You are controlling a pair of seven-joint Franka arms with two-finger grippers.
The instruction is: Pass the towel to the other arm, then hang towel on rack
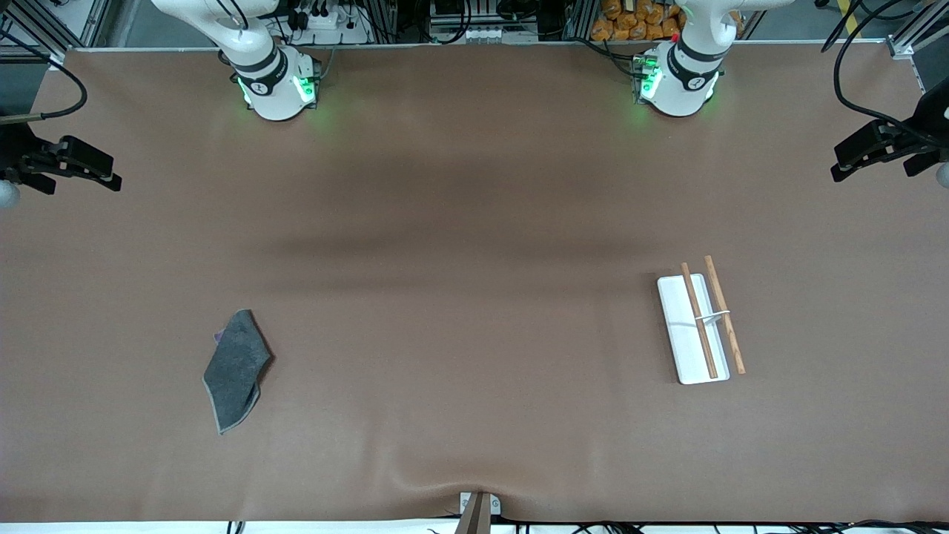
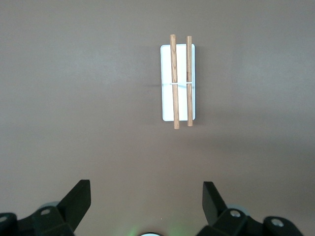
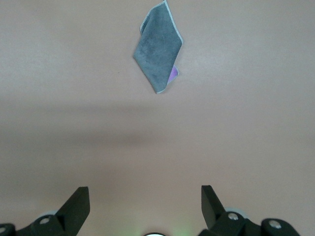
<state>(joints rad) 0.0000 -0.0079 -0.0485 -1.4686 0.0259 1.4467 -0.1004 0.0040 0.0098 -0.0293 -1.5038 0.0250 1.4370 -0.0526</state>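
Nothing has been grasped yet: the towel (image 1: 236,368) lies crumpled on the bench (image 1: 460,222) toward the right arm's end, well apart from the rack (image 1: 693,330) at the left arm's end, so the step in hand looks like the right arm's pickup, best done by pinching near one hemmed edge so cloth hangs free for the left hand to take. Both arms are drawn back high near their bases, the right hand (image 3: 145,206) released with fingers spread over bare bench short of the towel, the left hand (image 2: 146,206) likewise released, waiting over the bench with the rack in sight
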